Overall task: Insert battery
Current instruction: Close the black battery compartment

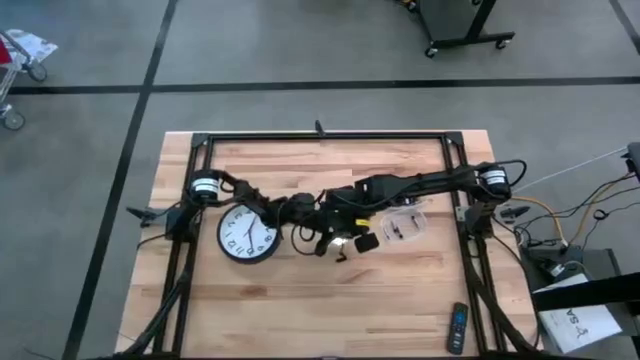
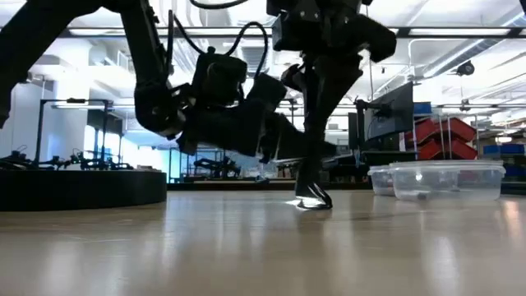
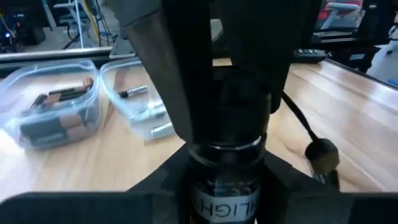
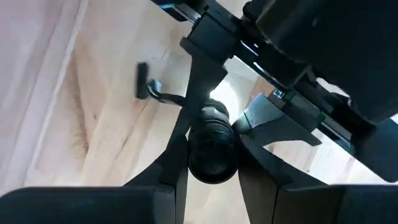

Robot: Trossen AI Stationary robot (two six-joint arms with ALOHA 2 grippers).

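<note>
Grey concrete floor with dark seams; behind, bright ceiling lights, possibly red bins

The high view looks straight down on the whole table and the floor around it. The low view sits at tabletop height, looking level across the wood into the room. Each wrist view looks very close past its own fingers. High, low and left wrist views share the clear tub.
</note>
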